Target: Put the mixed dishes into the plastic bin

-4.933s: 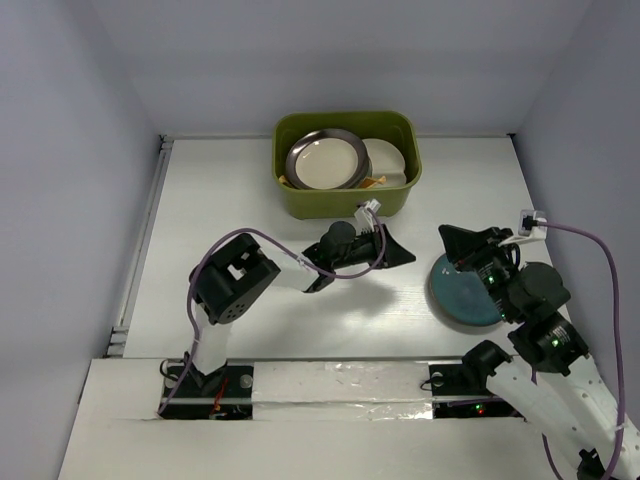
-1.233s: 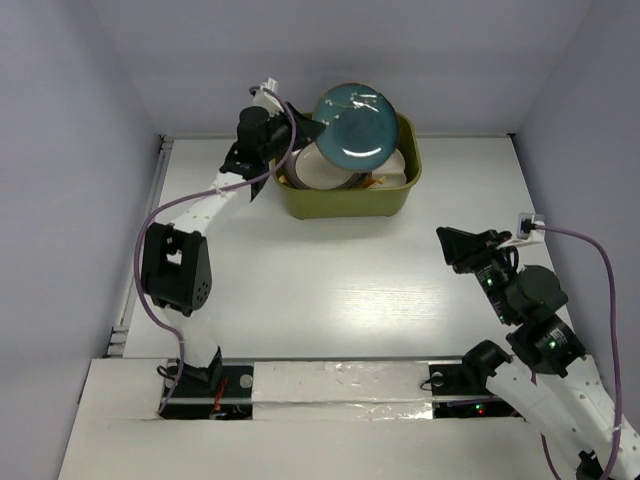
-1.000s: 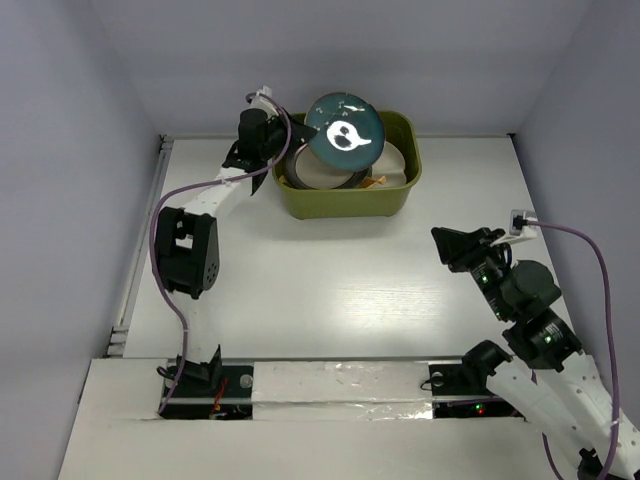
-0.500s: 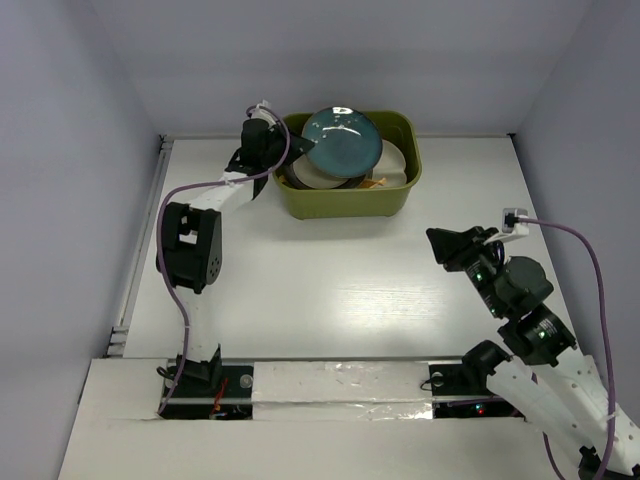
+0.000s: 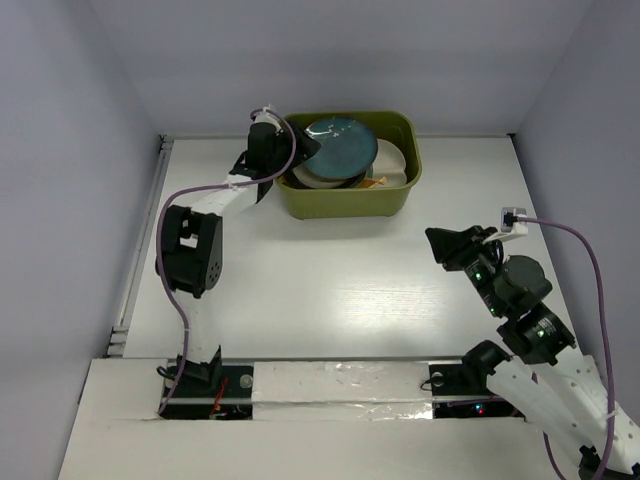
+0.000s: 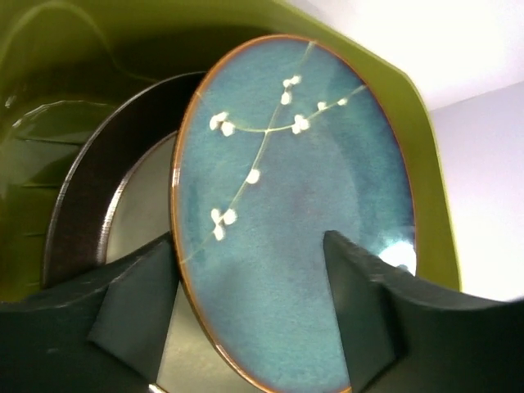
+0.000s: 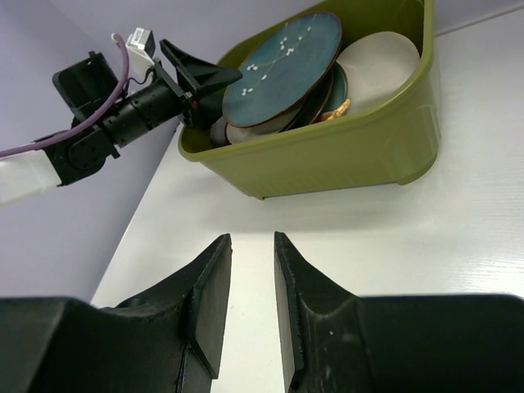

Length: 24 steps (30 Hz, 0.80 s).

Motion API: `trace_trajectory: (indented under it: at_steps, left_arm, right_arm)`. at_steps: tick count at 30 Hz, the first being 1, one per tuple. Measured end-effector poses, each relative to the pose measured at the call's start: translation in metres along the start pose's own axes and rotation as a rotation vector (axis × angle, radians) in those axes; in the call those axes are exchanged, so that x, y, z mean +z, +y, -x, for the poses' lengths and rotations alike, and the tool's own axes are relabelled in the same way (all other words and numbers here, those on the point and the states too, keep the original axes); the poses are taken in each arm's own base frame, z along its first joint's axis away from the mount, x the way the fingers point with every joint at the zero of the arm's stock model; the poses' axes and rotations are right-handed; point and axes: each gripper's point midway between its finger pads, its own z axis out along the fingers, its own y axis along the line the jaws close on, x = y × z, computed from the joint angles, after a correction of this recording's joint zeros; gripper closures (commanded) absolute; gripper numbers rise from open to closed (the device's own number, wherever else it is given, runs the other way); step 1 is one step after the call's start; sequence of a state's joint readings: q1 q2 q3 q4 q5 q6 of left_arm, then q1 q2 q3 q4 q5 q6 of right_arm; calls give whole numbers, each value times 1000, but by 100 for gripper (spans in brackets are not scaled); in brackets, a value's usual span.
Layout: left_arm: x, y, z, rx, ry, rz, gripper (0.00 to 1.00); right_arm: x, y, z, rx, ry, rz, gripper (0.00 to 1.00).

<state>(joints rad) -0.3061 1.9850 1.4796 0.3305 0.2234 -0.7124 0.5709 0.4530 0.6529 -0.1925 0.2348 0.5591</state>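
The teal round plate (image 5: 340,146) with white blossom marks leans tilted inside the olive-green plastic bin (image 5: 346,202), resting on a brown-rimmed cream plate (image 5: 313,177). My left gripper (image 5: 304,150) reaches over the bin's left rim. In the left wrist view its fingers (image 6: 139,303) stand apart either side of the teal plate's (image 6: 286,213) lower rim, open. A cream compartment plate (image 5: 388,160) and an orange piece (image 7: 336,109) also lie in the bin. My right gripper (image 5: 441,245) hovers over the bare table, its fingers (image 7: 214,278) slightly apart and holding nothing.
The bin (image 7: 344,155) stands at the back middle of the white table, near the rear wall. Grey walls close in the left and right sides. The left arm's cable (image 5: 190,200) loops along the table's left part.
The left arm has lowered the teal plate from above the bin down onto the stack inside, and its jaws have spread apart. The right arm has drifted slightly left.
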Motion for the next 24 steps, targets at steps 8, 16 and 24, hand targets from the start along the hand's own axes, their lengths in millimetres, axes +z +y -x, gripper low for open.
trace_trajectory:
  at_steps: [8, 16, 24]
  left_arm:
    - [-32, -21, 34, 111, -108, 62, 3]
    - [-80, -55, 87, 233, -287, 108, 1]
    - [-124, -104, 47, 301, -281, 5, 2]
  right_arm:
    - [0, 1, 0, 2, 2, 3, 67]
    - [0, 1, -1, 0, 3, 6, 83]
    - [-3, 3, 7, -5, -17, 10, 97]
